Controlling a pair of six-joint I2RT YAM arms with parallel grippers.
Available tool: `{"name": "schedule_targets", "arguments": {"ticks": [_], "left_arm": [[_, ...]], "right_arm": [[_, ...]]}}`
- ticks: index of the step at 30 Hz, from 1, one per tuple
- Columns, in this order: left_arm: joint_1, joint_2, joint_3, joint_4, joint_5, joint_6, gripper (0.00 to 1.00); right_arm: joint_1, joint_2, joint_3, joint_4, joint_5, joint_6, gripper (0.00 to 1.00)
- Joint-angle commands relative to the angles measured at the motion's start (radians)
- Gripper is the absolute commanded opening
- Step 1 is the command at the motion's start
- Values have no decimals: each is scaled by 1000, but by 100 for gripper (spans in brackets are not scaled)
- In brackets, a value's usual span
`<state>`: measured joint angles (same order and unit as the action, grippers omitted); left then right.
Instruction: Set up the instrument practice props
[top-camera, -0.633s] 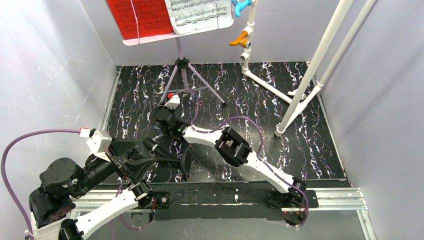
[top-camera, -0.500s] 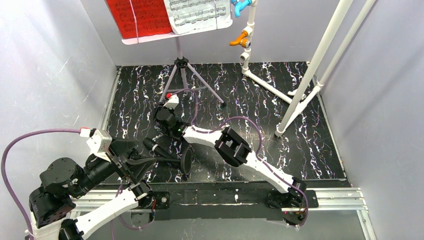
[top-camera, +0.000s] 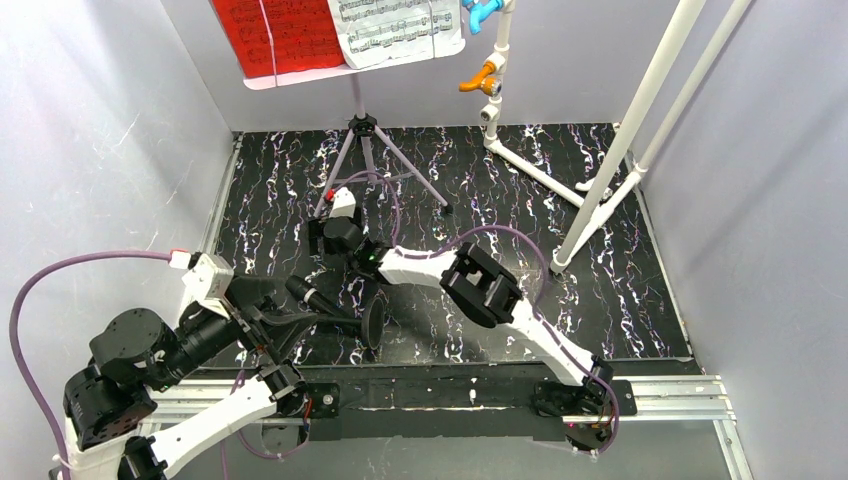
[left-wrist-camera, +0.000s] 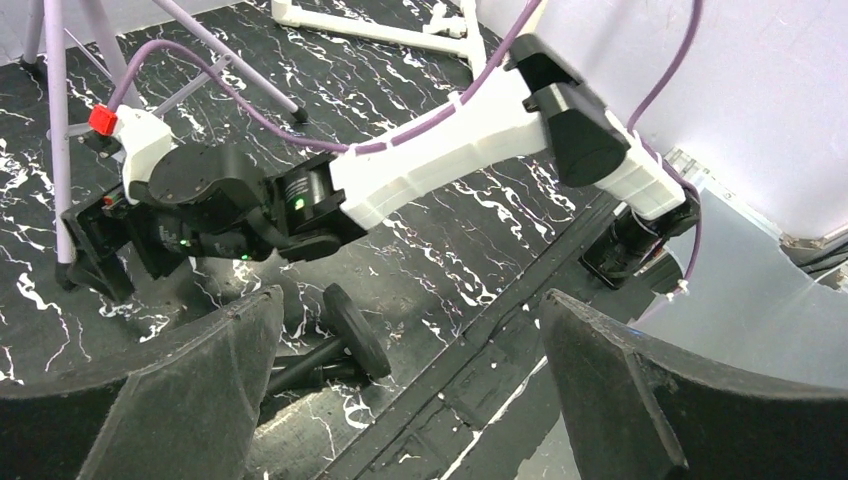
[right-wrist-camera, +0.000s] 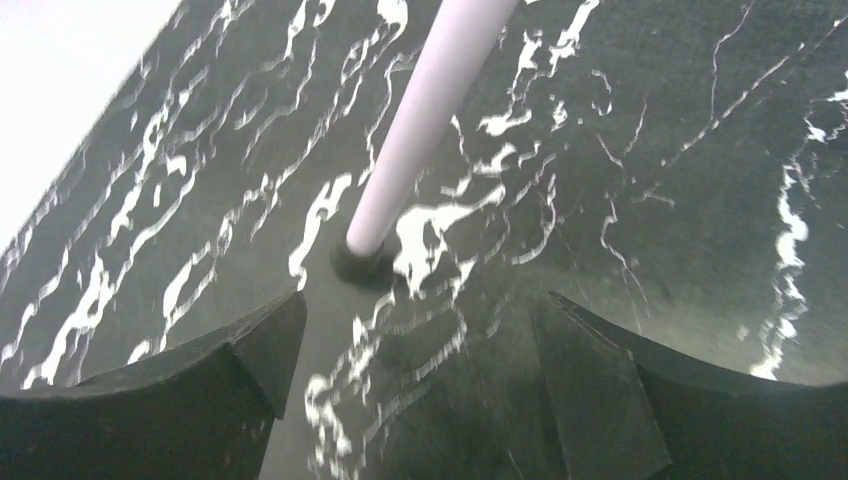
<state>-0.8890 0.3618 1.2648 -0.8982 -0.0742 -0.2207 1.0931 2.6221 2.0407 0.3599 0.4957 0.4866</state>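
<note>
Microphone lies on black marbled mat within grey walls; both end effectors wide.

Music stand upright holding pages; microphone lying flat.

Robot lab test booth: plain grey walls, black marbled mat, aluminium mounting rail.

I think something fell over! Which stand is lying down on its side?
The black microphone stand: it lies on its side, close to the arms. The lilac music stand, farther back, is upright on its tripod legs.
</note>
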Motion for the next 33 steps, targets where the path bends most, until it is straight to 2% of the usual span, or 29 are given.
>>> {"name": "schedule_targets", "arguments": {"ticks": [1,5,7,11,15,17,20,28,33], "left_arm": [[2,28,-8,13,-32,-5,100],[1,36,-33,42,-49,-20,100],[2,44,-45,53,-67,-32,100],[1,52,-65,90,-138,-64,100],[2,37,-75,132,-245,-118,100],[1,27,-78,137,-310,-144,100],[2,8,-75,135,-358,-170,100],[1,-26,-42,87,-394,-209,100],[2,-21,-39,85,-397,-216,100]], "right_arm": [[-8,-208,-134,-99,-89,-143,96],[-19,-374,-321,-199,-192,-224,98],[-28,-444,-384,-264,-297,-284,98],[-66,-517,-364,-508,-622,-351,98],[-51,-533,-299,-699,-753,-468,98],[-25,-515,-267,-752,-736,-485,98],[10,-468,-201,-816,-699,-510,85],[89,-416,-133,-812,-709,-504,77],[156,-379,-107,-866,-604,-560,70]]}}
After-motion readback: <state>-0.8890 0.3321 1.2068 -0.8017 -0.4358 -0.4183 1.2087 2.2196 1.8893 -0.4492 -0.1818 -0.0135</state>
